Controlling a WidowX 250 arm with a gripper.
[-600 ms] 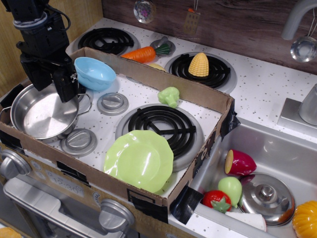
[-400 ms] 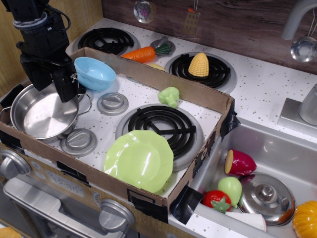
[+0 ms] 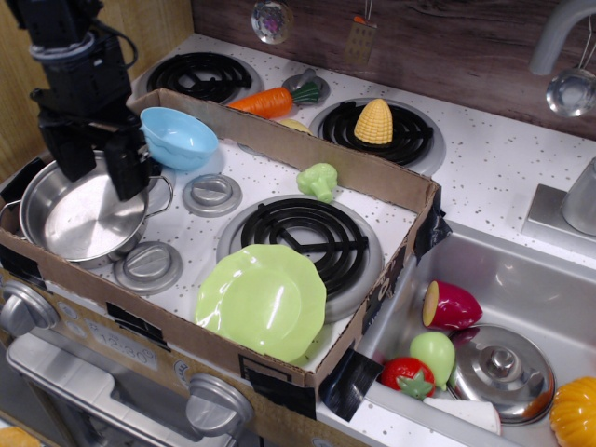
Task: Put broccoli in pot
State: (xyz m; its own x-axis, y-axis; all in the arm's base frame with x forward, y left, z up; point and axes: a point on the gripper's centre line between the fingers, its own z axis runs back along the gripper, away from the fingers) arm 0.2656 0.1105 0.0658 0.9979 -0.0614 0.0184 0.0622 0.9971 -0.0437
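On a speckled white toy stove desk [image 3: 484,158] ringed by a cardboard wall, our black hand [image 3: 96,166] hangs with its fingers apart and empty, just above the shiny round steel pot [image 3: 82,212]. We judge nothing is done yet: the one small light green bumpy broccoli floret [image 3: 318,180] lies well off to the hand's side, beyond the single light blue bowl [image 3: 177,137]. One pot, one floret.

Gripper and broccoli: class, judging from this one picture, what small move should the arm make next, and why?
Probably travel right toward the broccoli. The gripper hangs open and empty over the pot, while the broccoli lies apart on the stove top beside the black burner.
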